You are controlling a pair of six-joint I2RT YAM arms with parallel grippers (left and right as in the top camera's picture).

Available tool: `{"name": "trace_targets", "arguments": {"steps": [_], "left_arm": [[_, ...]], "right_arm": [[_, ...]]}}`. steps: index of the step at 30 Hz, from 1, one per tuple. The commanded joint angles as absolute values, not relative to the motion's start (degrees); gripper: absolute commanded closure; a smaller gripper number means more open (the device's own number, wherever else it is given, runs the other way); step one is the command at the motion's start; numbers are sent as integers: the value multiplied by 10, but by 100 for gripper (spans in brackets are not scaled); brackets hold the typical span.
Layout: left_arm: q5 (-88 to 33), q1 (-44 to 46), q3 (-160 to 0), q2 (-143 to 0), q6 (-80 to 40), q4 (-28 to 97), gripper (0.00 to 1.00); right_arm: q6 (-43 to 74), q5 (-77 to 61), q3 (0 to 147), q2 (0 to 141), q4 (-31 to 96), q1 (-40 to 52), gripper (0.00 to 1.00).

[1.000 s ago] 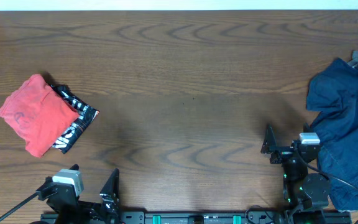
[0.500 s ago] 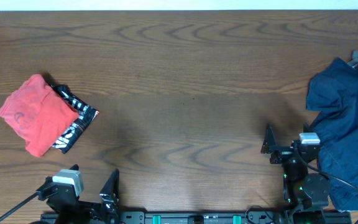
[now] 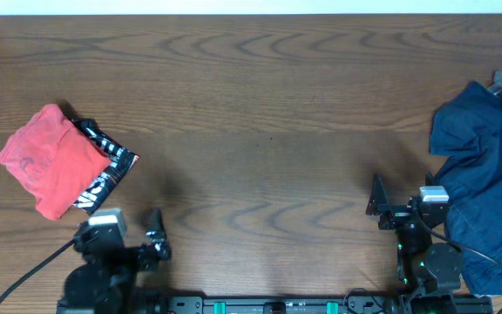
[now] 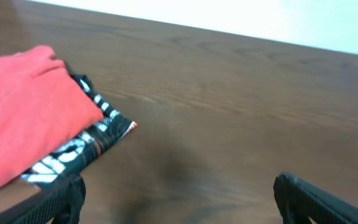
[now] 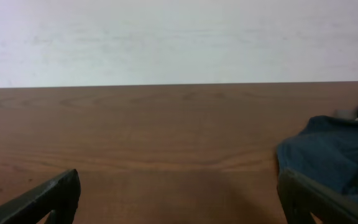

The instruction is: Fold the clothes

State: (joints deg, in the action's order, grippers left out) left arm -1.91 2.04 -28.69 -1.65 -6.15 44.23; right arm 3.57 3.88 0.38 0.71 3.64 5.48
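Empty, wide-open left gripper (image 4: 178, 185) and right gripper (image 5: 178, 180): a sloppy left grab could snag red shirt (image 3: 50, 161) and black garment (image 3: 107, 177) together.

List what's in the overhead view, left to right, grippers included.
coral-red T-shirt → black white-lettered garment, partly tucked under it → left gripper → right gripper → navy garment

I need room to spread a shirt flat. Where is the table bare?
The wide middle of the table is bare, between the folded red T-shirt stacked on the black lettered garment at left and the crumpled navy garment at right. The far strip is free too. Crowded: both ends.
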Motion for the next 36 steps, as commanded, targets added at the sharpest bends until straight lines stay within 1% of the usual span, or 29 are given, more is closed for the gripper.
{"name": "trace_targets", "arguments": {"steps": [1,7,12,13,14,36], "left_arm": [[-4,17,-217,-5,-56,375,2],[7,17,-93,-1,-49,160,2],[7,17,-11,-1,-50,30,2],[7,17,-1,-1,-50,24,2],[6,17,-3,-1,-50,48,2],[7,17,-2,-2,-50,41,2]], "right_arm": [[27,41,3,3,39,61,1],[27,41,3,3,39,61,1],[27,41,3,3,39,61,1],[27,41,3,3,39,61,1],[27,41,3,3,39,61,1],[27,41,3,3,39,61,1]]}}
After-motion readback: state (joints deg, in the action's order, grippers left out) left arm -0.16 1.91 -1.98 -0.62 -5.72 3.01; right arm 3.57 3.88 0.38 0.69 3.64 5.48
